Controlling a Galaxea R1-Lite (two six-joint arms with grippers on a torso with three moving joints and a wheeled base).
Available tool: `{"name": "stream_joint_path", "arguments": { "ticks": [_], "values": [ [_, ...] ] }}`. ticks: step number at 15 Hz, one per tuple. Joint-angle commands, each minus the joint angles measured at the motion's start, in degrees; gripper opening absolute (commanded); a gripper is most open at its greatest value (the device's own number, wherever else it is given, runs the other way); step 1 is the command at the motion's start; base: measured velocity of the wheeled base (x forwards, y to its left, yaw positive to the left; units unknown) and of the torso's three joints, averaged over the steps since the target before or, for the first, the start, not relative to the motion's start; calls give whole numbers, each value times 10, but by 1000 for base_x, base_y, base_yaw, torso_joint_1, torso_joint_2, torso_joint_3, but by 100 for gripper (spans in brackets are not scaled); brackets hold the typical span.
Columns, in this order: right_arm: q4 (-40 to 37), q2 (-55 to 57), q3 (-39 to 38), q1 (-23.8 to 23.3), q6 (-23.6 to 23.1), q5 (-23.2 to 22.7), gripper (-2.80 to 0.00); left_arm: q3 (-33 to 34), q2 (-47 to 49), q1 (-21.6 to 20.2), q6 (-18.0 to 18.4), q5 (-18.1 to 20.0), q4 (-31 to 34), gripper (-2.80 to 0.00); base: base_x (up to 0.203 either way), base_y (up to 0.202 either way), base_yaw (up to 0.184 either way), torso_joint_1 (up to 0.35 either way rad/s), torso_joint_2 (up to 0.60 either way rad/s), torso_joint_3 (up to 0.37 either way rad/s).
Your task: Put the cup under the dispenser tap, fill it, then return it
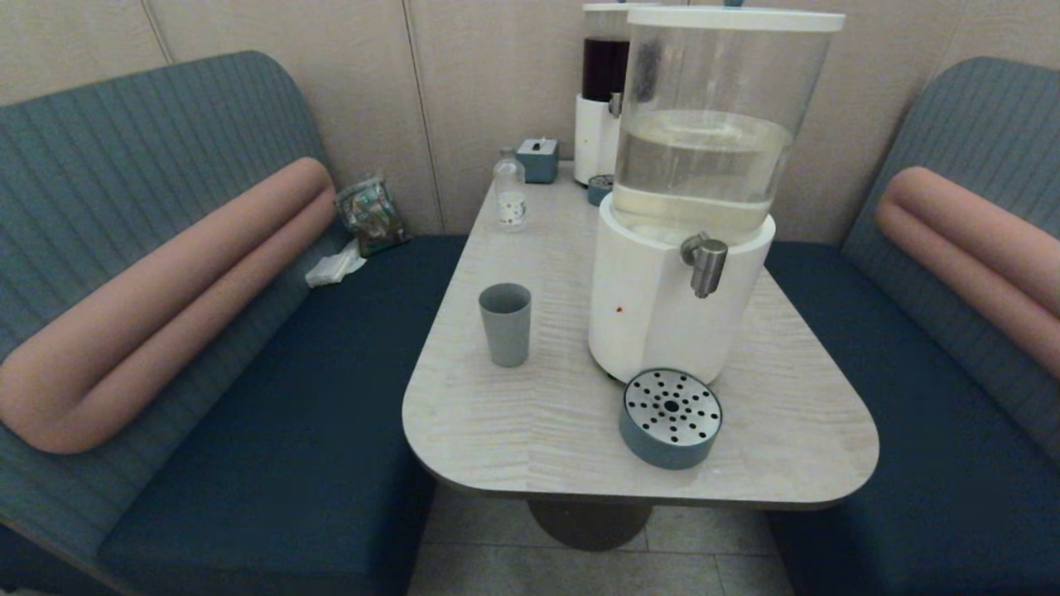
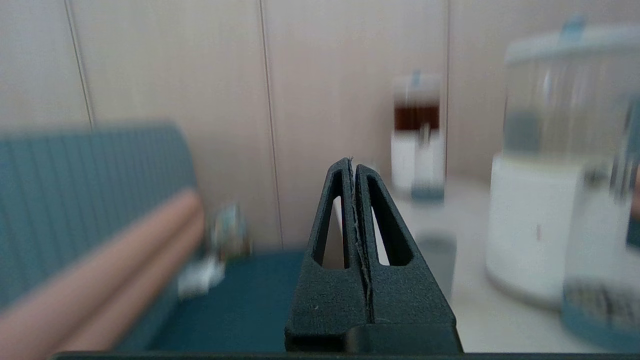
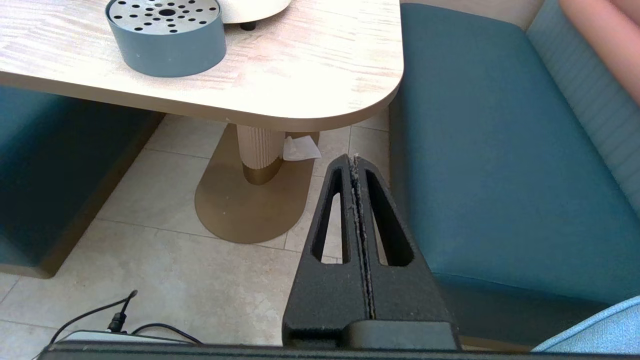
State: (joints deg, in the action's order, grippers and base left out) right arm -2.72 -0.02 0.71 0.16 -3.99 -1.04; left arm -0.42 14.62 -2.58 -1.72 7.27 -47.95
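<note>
Cup (image 2: pixel 436 260) upright on table (image 2: pixel 475 320), just beyond left gripper (image 2: pixel 352 162), jaws pressed together, empty, right gripper (image 3: pixel 355 160) likewise closed, empty.

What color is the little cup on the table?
The cup is plain grey-blue, with no pattern; the head view shows it best.

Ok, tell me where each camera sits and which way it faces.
Head: high up, looking down at the table, cup and dispenser tap; no arm shows.
Left wrist: behind the shut left hand, facing the wall and dispensers.
Right wrist: behind the shut right hand, low, facing floor and bench.
Head and right wrist share the drip tray.
</note>
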Motion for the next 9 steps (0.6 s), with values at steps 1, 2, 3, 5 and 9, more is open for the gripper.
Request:
{"name": "stream_joint_path", "arguments": {
  "ticks": [1,2,3,5,9],
  "values": [
    [0,-1,0,0,-1,0,-280,5,-45,5,1,-1,102,-280,0,0,0,0,0,0],
    [0,-1,0,0,-1,0,-280,5,-84,7,3,-4,174,-280,0,0,0,0,0,0],
    [0,-1,0,0,0,0,-280,4,-122,9,13,-8,267,-280,0,0,0,0,0,0],
    [0,-1,0,0,0,0,-280,3,-144,12,59,-59,428,-280,0,0,0,0,0,0],
    [0,-1,0,0,0,0,-280,-6,-144,13,74,-70,480,-280,0,0,0,0,0,0]
  ]
}}
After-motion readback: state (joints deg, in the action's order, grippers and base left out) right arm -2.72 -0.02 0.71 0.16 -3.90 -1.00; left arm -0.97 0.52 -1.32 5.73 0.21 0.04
